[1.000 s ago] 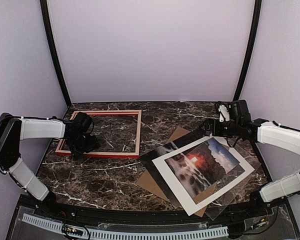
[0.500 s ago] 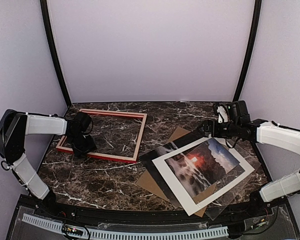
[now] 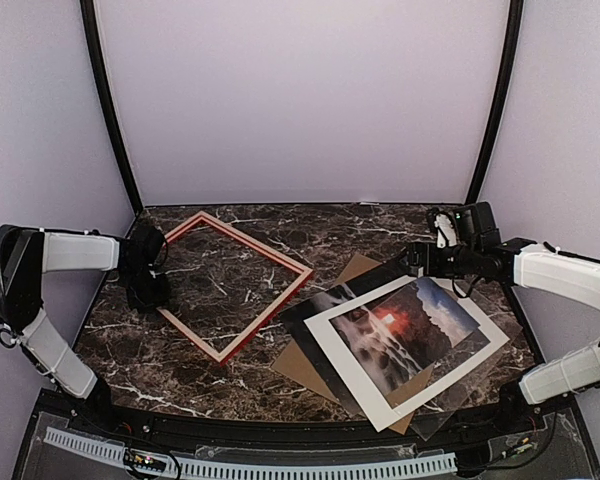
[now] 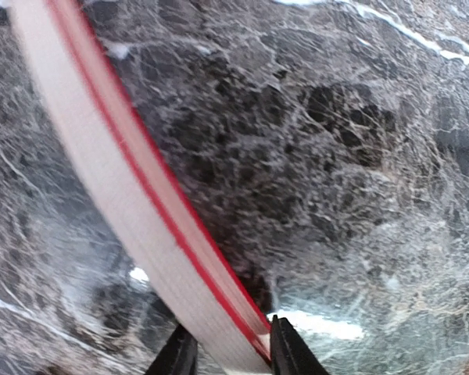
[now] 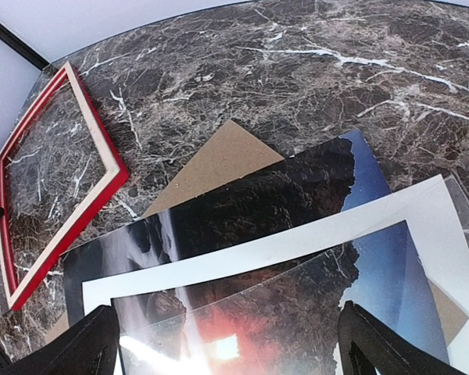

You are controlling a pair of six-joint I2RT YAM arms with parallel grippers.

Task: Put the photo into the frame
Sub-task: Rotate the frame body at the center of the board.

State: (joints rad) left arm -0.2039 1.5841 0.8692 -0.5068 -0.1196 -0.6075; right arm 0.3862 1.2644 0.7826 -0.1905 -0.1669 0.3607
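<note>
Left fingers (image 4: 289, 351) are clamped on 1 rail of the frame (image 3: 265, 315), with a pad on each side of it. The rail's pale face and thin red edge run out ahead of them. From that grip the frame stretches across the tabletop (image 3: 230, 390) as a diamond, its far corner pointing toward the right fingers (image 5: 94, 344). The wrist view is blurred, so I cannot tell whether the frame is lifted or sliding.

Those right fingers stand wide apart and hold nothing. Just below and ahead of them lies the photo (image 5: 250, 203), flat. A white mat (image 3: 350, 375) lies askew over most of it, and a brown board (image 3: 298, 365) pokes out beneath. The frame's far corner is near this pile but seems not to touch it.

The step in hand looks like setting the frame where the photo can go in. A thin frame held at 1 point will swing, so the move should be slow, with the rail kept square between the pads. It should end flat, pale side up and clear of the pile. The photo's blue end shows beyond the mat, closest to the right fingers, and is probably the best edge to take. The mat should slide off first. Pulling the print from under it risks a crease.
</note>
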